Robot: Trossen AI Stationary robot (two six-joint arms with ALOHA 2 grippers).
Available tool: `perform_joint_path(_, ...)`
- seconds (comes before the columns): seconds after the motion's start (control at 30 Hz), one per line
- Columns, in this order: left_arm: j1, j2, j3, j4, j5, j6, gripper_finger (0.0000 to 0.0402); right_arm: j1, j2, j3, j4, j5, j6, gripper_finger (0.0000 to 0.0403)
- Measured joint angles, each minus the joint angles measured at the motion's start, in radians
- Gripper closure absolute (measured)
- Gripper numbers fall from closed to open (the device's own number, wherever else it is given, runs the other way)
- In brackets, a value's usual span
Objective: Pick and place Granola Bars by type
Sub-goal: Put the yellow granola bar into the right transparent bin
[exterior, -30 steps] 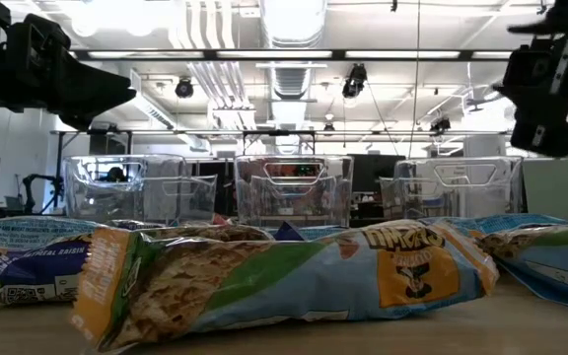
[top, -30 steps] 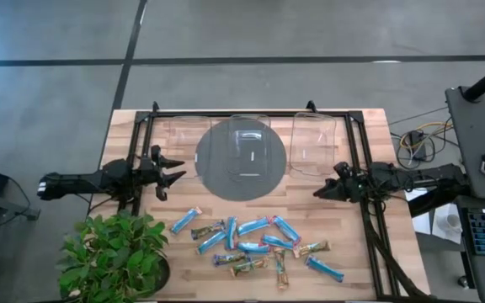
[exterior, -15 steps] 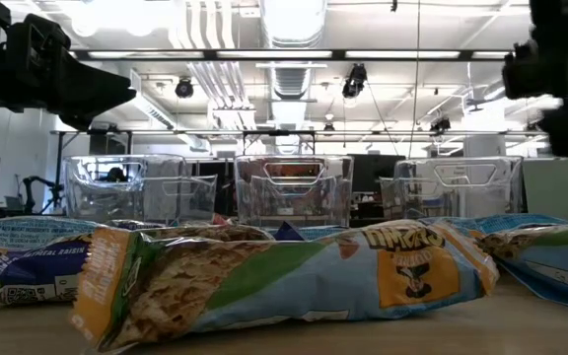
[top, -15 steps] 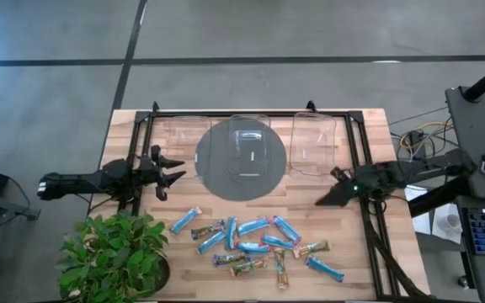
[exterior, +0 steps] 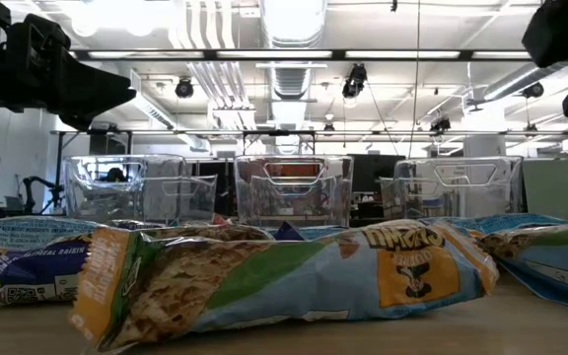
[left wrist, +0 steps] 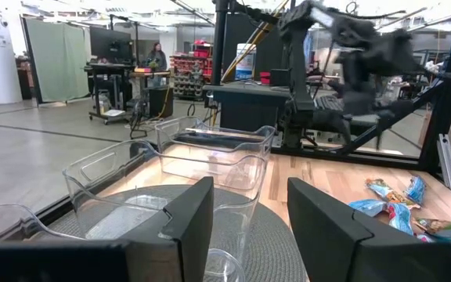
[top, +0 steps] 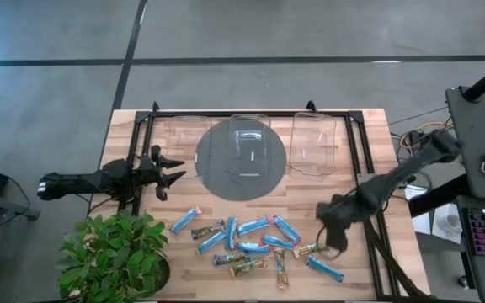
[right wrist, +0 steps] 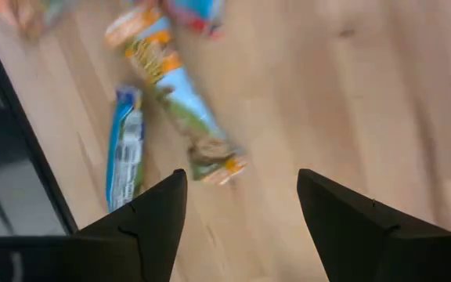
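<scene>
The granola bars [top: 251, 242] lie scattered flat on the near half of the wooden table, some bright blue, others brown/gold or multicoloured. In the low view one multicoloured bar [exterior: 284, 276] fills the foreground. My right gripper [top: 333, 237] hangs open above the right end of the pile. Its wrist view shows the open gripper [right wrist: 241, 227] over a multicoloured bar [right wrist: 174, 102] and a blue bar [right wrist: 128, 153], touching neither. My left gripper [top: 173, 168] waits open at the left, beside the grey mat; in its own wrist view the gripper [left wrist: 249, 227] faces the bins.
Three clear plastic bins [top: 249, 143] stand in a row along the far side, the middle one on a round grey mat [top: 242, 172]. A potted plant [top: 116, 252] stands at the near left corner. A black frame rail [top: 367, 194] runs along the right side.
My right gripper has swung toward the near edge, tipping down over the right end of the bar pile. In the low view it has slid mostly out of the picture at the top right corner. The bars have stayed where they were.
</scene>
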State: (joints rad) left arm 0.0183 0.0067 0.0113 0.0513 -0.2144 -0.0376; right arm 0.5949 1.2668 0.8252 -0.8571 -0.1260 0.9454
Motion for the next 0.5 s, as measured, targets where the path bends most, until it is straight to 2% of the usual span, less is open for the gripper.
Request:
perform_joint_path(0.13, 0.0, 0.0, 0.0, 0.0, 0.0, 0.0, 0.0255, 0.08, 0.186, 0.11, 0.0, 0.031, -0.081, 0.0167)
perform_joint_path(0.27, 0.0, 0.0, 0.0, 0.0, 0.0, 0.0, 0.0254, 0.137, 0.321, 0.199, 0.0, 0.081, -0.167, 0.015)
perform_joint_path(0.5, 0.0, 0.0, 0.0, 0.0, 0.0, 0.0, 0.0254, 0.152, 0.456, 0.26, -0.004, 0.148, -0.182, 0.0121)
